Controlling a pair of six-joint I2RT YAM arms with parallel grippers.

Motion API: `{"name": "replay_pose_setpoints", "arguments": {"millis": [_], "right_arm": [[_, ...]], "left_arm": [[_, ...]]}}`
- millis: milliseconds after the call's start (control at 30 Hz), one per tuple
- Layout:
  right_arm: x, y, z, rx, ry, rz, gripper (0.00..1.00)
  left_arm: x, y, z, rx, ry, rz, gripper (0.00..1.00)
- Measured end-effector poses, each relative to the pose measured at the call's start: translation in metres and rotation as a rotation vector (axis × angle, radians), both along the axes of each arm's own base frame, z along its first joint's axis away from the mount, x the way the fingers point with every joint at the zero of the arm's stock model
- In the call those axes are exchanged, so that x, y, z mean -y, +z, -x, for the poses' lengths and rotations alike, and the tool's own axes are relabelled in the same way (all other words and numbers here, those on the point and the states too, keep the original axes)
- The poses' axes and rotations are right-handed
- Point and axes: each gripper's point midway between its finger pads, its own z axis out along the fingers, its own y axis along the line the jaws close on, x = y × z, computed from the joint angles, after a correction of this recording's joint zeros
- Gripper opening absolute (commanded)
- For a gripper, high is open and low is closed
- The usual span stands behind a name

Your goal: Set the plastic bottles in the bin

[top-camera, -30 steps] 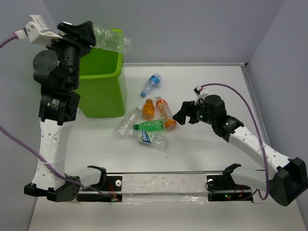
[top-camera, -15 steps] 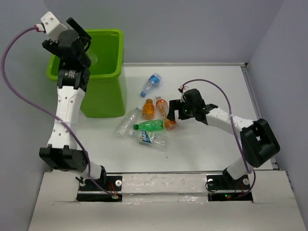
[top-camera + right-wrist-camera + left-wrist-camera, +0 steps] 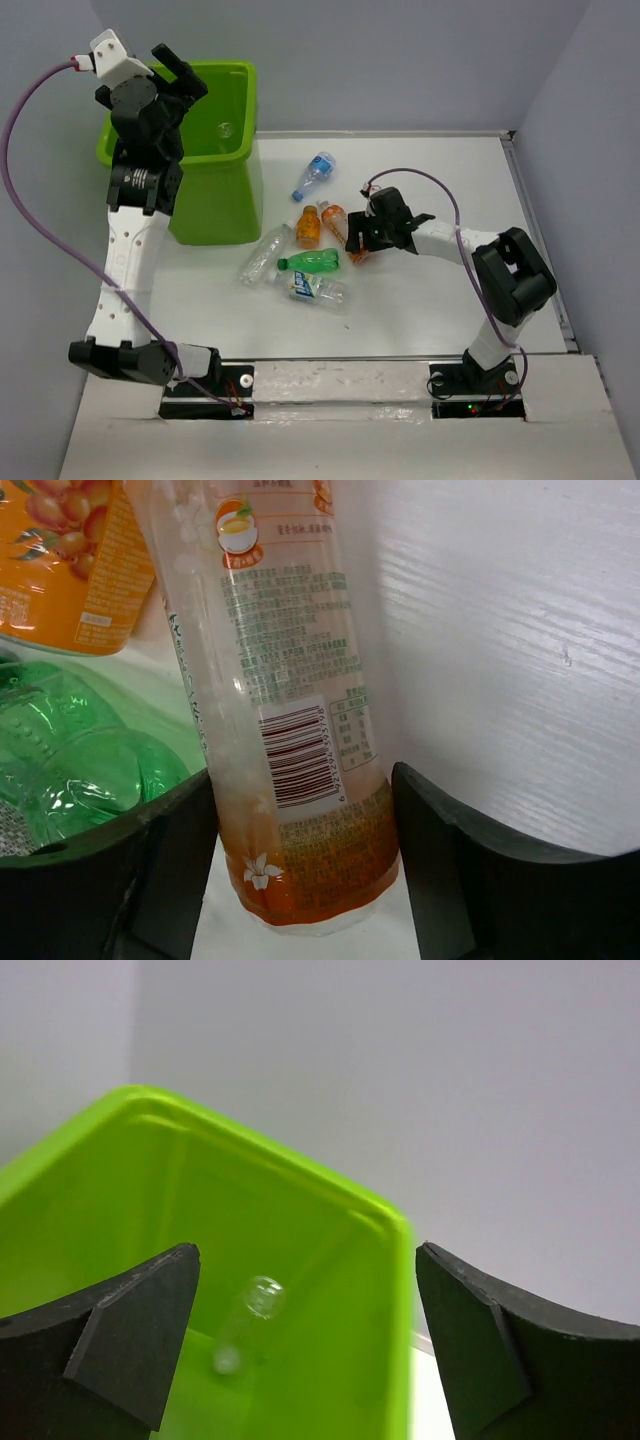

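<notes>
Centre of the top view, on the worktop (image 3: 430,310): the right gripper (image 3: 352,240) sets its fingers (image 3: 150,880) either side of the orange bottle (image 3: 290,680), close against both flanks; whether they pinch it cannot be told. The green bottle (image 3: 310,262) and second orange bottle (image 3: 309,228) lie just beside. Upper left, farther back: the left gripper (image 3: 305,1270) hangs wide open and empty over the bin (image 3: 215,200), one clear bottle (image 3: 250,1315) inside. Step in hand, by judgement: picking the orange bottle, which next calls for a firm close, a lift free of its neighbours, then a carry to the bin.
</notes>
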Motion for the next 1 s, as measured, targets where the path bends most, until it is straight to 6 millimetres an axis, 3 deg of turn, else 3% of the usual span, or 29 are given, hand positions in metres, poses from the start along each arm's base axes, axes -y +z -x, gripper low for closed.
{"name": "replay_pose_setpoints", "arguments": {"millis": [33,67,133,200,300,367,467,567,633,700,1000], "right_arm": [[0.0,0.0,0.0,-0.001,-0.005,0.0,0.54],[0.0,0.0,-0.001,0.001,-0.005,0.0,0.5],[0.002,0.002,-0.001,0.009,-0.014,0.002,0.46],[0.007,0.007,0.004,0.024,-0.027,0.0,0.45],[0.02,0.026,0.017,0.063,-0.044,-0.007,0.41],[0.026,0.056,0.024,0.133,-0.053,-0.047,0.41],[0.029,0.103,0.033,0.237,-0.055,-0.127,0.41],[0.029,0.146,0.045,0.32,-0.046,-0.22,0.41],[0.025,0.166,0.055,0.353,-0.021,-0.27,0.41],[0.021,0.176,0.064,0.361,0.007,-0.306,0.41],[0.002,0.182,0.09,0.312,0.115,-0.386,0.41]], "left_arm": [[0.014,0.011,0.012,0.03,-0.064,0.006,0.99],[0.024,0.017,0.02,0.049,-0.113,0.01,0.99],[0.05,0.025,0.045,0.087,-0.248,0.021,0.99],[0.08,0.02,0.068,0.087,-0.398,0.028,0.99],[0.126,-0.016,0.089,0.025,-0.603,0.041,0.99],[0.165,-0.052,0.107,-0.055,-0.753,0.06,0.99],[0.203,-0.097,0.121,-0.157,-0.882,0.087,0.99],[0.24,-0.163,0.126,-0.309,-0.972,0.126,0.99],[0.255,-0.191,0.127,-0.378,-1.004,0.143,0.99],[0.268,-0.208,0.126,-0.418,-1.033,0.171,0.99],[0.312,-0.219,0.105,-0.387,-1.106,0.221,0.99]]}}
